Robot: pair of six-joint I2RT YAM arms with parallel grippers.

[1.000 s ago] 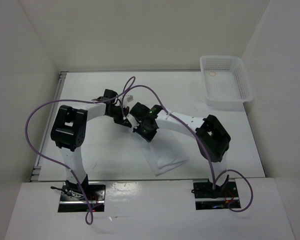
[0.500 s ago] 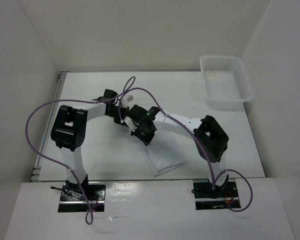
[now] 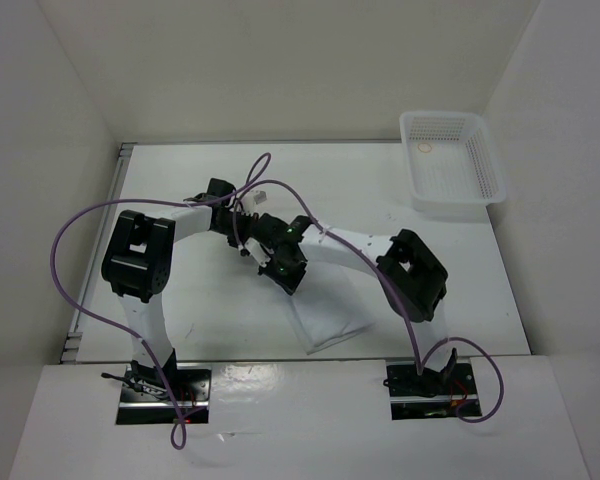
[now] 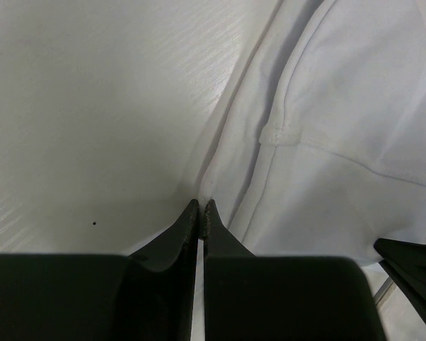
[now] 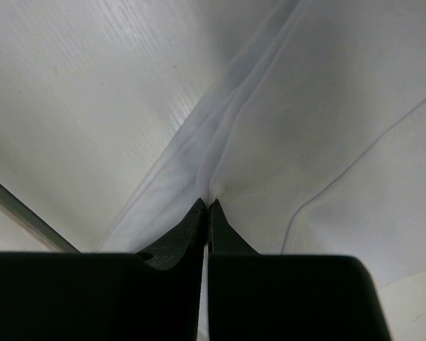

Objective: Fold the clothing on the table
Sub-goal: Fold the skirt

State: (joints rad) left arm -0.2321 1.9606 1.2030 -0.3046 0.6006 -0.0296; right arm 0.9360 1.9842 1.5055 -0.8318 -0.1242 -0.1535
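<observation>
White mesh basket (image 3: 456, 203) far right; small ring-like item (image 3: 425, 150) inside.

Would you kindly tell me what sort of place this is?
Probably a robotics lab test cell: a white table boxed in by plain white walls, two arms bolted at its edge, and a mesh basket.

Clothing (image 3: 327, 326): thin plain white fabric, grey-blue in the creases, with a stitched seam and hem showing in the left wrist view; it lies mostly flat on the near-centre part of the table (image 3: 180, 185), and its near corner reaches close to the front edge. Its far end is gathered into soft ridges, one fold pinched in the left gripper (image 4: 201, 209) and another in the right gripper (image 5: 205, 207). Table: flat matte white top, faint grain, thin metal rail along its left edge.
</observation>
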